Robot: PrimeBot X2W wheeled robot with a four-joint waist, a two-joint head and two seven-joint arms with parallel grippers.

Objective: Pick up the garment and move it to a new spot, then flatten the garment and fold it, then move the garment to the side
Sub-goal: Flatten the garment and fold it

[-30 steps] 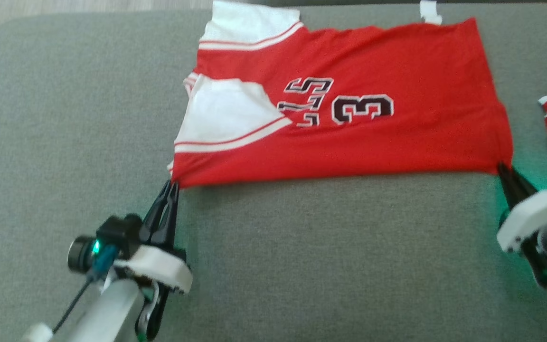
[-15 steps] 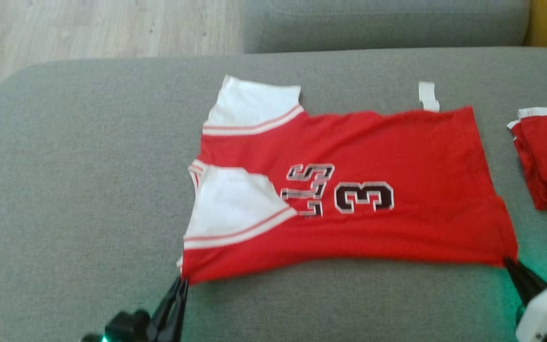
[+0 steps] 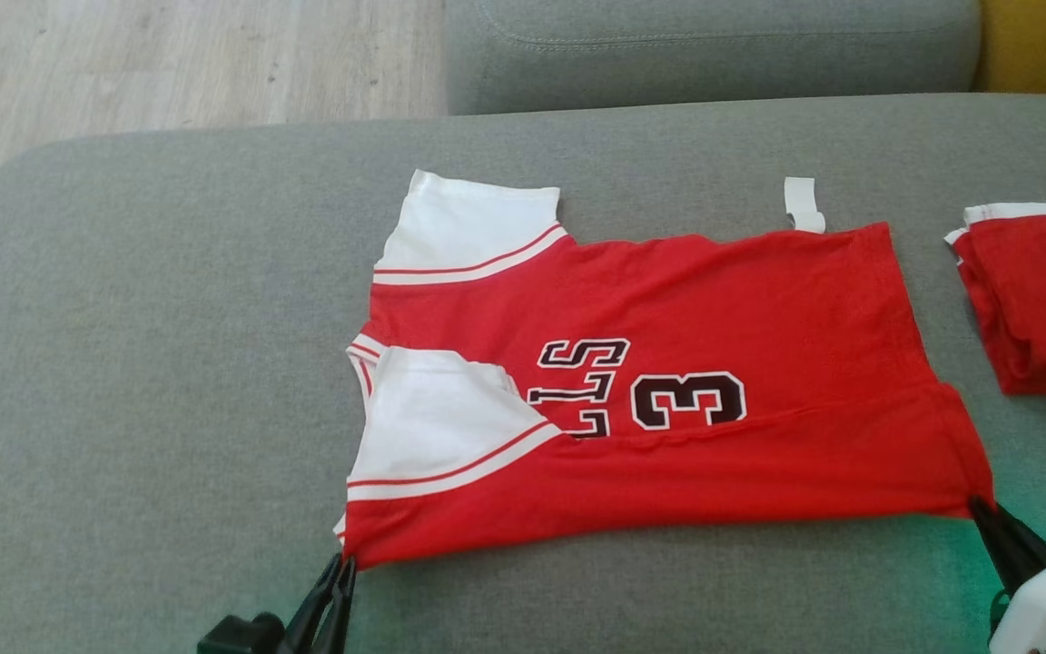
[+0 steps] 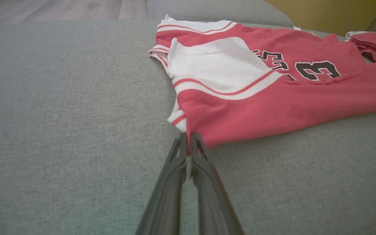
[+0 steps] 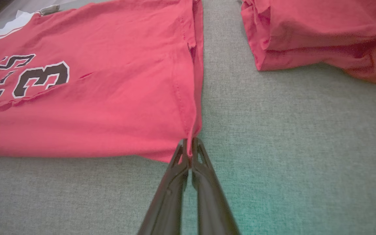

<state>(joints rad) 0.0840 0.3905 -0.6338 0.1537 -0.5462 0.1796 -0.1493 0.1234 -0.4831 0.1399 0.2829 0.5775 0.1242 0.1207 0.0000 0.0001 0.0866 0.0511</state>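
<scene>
A grey sofa (image 3: 169,363) carries the red jersey (image 3: 714,300), spread flat near its middle with the near edge folded up to the lettering. A folded red garment (image 3: 1041,309) lies apart on its right. The left end effector (image 3: 341,565) pinches the jersey's near shoulder corner, and the right end effector (image 3: 978,502) pinches its near hem corner.

Home living room, I'd say: I'm working over a grey fabric sofa seat (image 3: 123,363), backrest cushion (image 3: 714,54) behind, wood floor (image 3: 169,64).
</scene>
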